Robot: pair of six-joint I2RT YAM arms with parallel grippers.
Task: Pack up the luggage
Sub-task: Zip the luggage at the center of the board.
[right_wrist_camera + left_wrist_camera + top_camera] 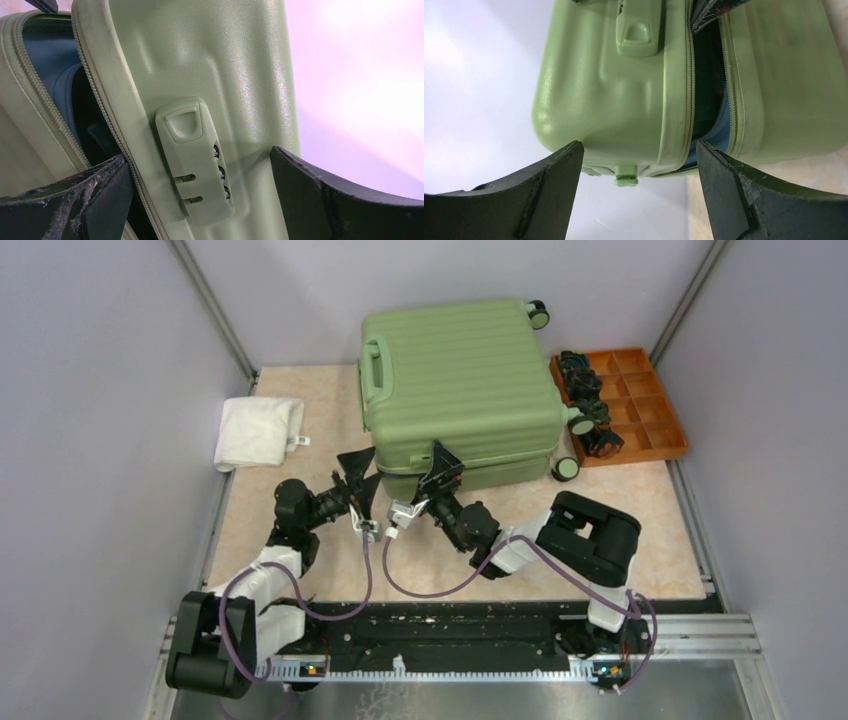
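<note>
The light-green luggage [460,390] lies flat mid-table, its lid slightly ajar along the near edge. My left gripper [358,475] is open at its near-left corner. In the left wrist view [639,165] its jaws flank that corner [604,90] without touching it, and blue lining [719,125] shows through the unzipped gap. My right gripper [440,468] is open at the near edge. In the right wrist view [200,170] one finger [100,190] sits in the gap beside the zipper. The other finger stands outside the lid [225,65], with the combination lock [197,160] between them.
A folded white towel [258,432] lies left of the suitcase. An orange compartment tray [655,405] holding black items [590,405] stands at the right. Grey walls close in the table on three sides.
</note>
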